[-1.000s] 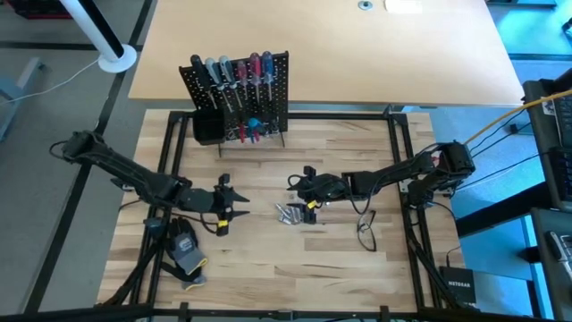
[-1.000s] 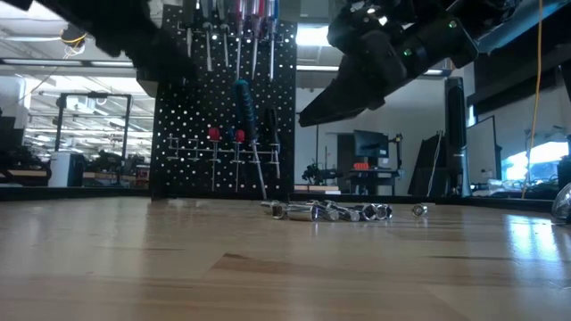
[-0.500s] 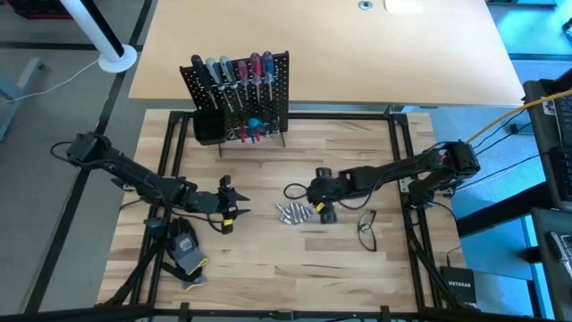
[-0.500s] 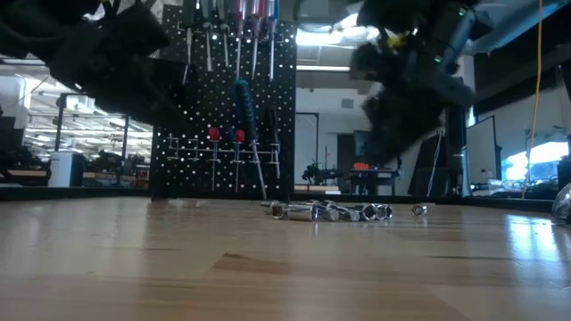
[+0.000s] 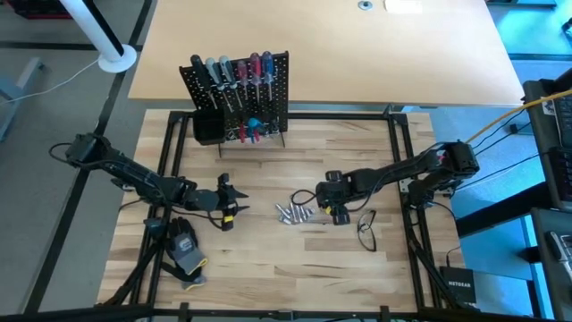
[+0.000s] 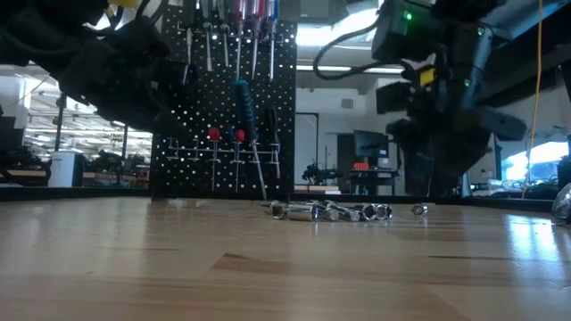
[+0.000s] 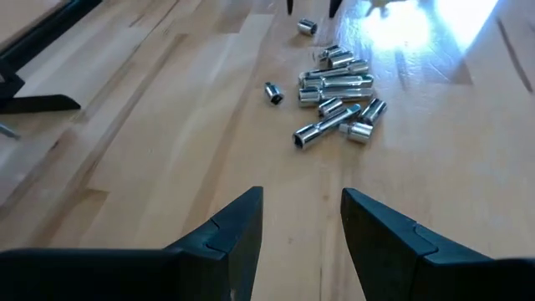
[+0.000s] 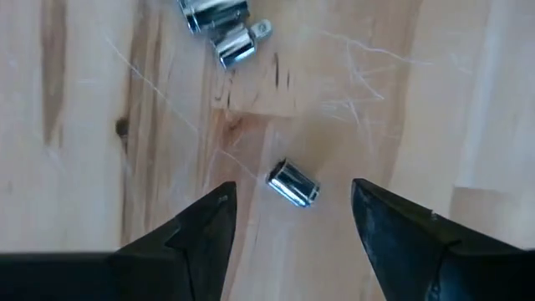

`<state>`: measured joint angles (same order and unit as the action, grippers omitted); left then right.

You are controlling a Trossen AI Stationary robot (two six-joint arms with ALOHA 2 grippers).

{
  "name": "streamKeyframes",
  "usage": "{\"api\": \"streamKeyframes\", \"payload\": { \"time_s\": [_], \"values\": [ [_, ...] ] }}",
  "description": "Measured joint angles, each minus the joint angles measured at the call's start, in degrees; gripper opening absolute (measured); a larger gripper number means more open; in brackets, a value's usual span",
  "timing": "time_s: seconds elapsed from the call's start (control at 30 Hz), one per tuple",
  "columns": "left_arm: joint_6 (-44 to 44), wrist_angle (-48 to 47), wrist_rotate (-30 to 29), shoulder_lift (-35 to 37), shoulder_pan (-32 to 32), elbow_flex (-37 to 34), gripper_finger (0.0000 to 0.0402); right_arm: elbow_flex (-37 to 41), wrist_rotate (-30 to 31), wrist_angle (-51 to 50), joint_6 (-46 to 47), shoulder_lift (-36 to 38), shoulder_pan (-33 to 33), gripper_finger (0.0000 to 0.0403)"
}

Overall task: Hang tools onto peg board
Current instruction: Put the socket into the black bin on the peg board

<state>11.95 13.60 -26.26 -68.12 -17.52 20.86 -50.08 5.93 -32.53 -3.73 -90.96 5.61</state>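
Now the right claw [image 8: 288,221], partly open and empty, hangs over a stray bit [image 8: 292,184]; drop straight, centring it between the fingers. Left claw [image 7: 301,221] waits open, empty.

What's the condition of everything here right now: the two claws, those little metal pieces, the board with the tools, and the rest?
Left claw: open, empty, above bare wood.
Right claw: open, empty, pointing down over a lone silver socket.
Silver sockets: loose pile lying on the table.
Peg board: upright, screwdrivers hanging on it.
Black bin: attached to the board; contents not visible.
Glove: lying on the table near the left arm.
Eyeglasses: lying on the table.
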Motion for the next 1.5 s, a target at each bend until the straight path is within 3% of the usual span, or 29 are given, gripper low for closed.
{"api": "streamKeyframes", "payload": {
  "time_s": [0.3,0.67,1.27,1.5],
  "values": [
    [-2.0,2.0,-1.0,0.0,0.1,0.0,0.0153,3.8,0.1,8.9,-5.3,0.0,0.0,0.0237],
    [-3.0,2.0,-1.5,0.0,0.2,0.0,0.0153,6.7,0.6,11.0,-7.2,0.0,0.0,0.0230],
    [-2.2,2.0,-1.5,0.0,0.7,0.0,0.0153,6.6,3.4,11.9,-10.2,-1.7,0.0,0.0079],
    [-1.9,2.0,-1.5,0.0,0.7,0.0,0.0153,6.6,2.6,12.8,-9.1,-3.1,0.0,0.0059]
  ]
}}
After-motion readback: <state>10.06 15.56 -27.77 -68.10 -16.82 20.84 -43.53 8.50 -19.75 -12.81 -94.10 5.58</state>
